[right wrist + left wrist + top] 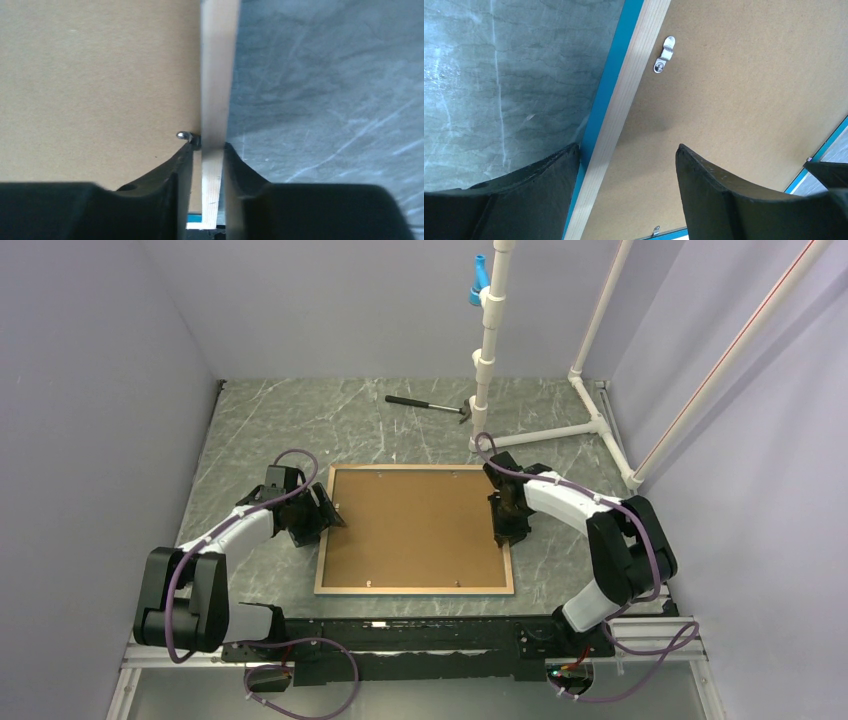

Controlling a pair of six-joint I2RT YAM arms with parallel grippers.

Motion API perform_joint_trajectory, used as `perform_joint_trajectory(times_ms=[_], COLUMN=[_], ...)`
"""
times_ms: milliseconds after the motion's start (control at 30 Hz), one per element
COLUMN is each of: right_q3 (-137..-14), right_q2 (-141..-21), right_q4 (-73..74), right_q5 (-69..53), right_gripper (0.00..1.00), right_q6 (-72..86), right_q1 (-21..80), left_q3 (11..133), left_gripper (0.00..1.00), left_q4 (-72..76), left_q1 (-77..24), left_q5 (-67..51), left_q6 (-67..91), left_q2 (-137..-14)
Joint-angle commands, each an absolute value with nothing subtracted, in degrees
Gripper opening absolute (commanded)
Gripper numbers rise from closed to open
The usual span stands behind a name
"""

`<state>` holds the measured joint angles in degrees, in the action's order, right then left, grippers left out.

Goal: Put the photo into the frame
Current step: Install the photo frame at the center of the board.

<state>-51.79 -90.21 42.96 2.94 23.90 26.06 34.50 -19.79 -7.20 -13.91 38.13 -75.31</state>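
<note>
The frame (415, 590) lies face down on the table, its light wood back up, with the brown backing board (415, 528) set inside it. The photo is hidden. My left gripper (325, 515) is open at the frame's left rail. In the left wrist view (628, 150) one finger is outside the turquoise edge (606, 95) and the other is over the board. My right gripper (508, 530) is shut on the frame's right rail (217, 75), which sits between its fingertips (209, 147) beside a metal clip (186, 135).
A hammer (430, 405) lies at the back of the table. A white pipe stand (490, 350) with a blue fitting (480, 280) rises behind the frame's right corner. Another metal clip (664, 54) sits on the board beside the left rail. Grey walls close in both sides.
</note>
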Motion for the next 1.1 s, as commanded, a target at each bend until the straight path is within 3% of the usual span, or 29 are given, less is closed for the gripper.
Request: perform_joint_trajectory(times_ms=[0, 133, 333, 400, 467, 533, 633, 733, 1067], right_q3=[-53.0, -53.9, -54.1, -54.0, -53.7, -53.2, -52.8, -52.6, -51.7], right_q2=[-91.9, -91.8, -90.9, -89.8, -88.3, -86.8, -85.6, -85.6, -87.6], right_q4=[41.4, 41.8, 40.9, 40.3, 39.7, 38.7, 38.0, 37.3, 35.9], right_q5=[7.1, 10.0, 7.5, 5.4, 2.9, 0.6, -2.3, -4.8, -7.8], right_gripper=[0.17, 0.00, 0.00, 0.09, 0.30, 0.44, 0.59, 0.65, 0.67], right_q6=[24.4, 24.5, 24.3, 24.1, 24.1, 24.0, 23.9, 23.8, 23.5], right_q1=[26.1, 26.1, 26.0, 25.9, 25.4, 24.6, 23.6, 22.8, 21.9], left_q3=[34.6, 34.7, 34.7, 34.7, 35.0, 35.8, 38.1, 40.6, 48.4], left_gripper=[0.75, 0.74, 0.75, 0.79, 0.85, 0.87, 0.87, 0.85, 0.74], left_q4=[-22.1, -22.2, -22.2, -22.1, -22.1, -22.3, -24.1, -25.5, -24.7], left_q1=[-7.5, -7.5, -7.5, -7.5, -7.5, -7.5, -7.6, -8.2, -11.2], left_q5=[-13.3, -13.2, -13.3, -12.9, -11.9, -10.9, -8.1, -3.7, 1.7], left_q6=[36.6, 36.4, 36.0, 36.0, 36.0, 35.8, 34.7, 33.6, 32.0], left_q2=[-77.0, -77.2, -77.1, -76.6, -76.4, -76.4, -77.4, -78.8, -89.1])
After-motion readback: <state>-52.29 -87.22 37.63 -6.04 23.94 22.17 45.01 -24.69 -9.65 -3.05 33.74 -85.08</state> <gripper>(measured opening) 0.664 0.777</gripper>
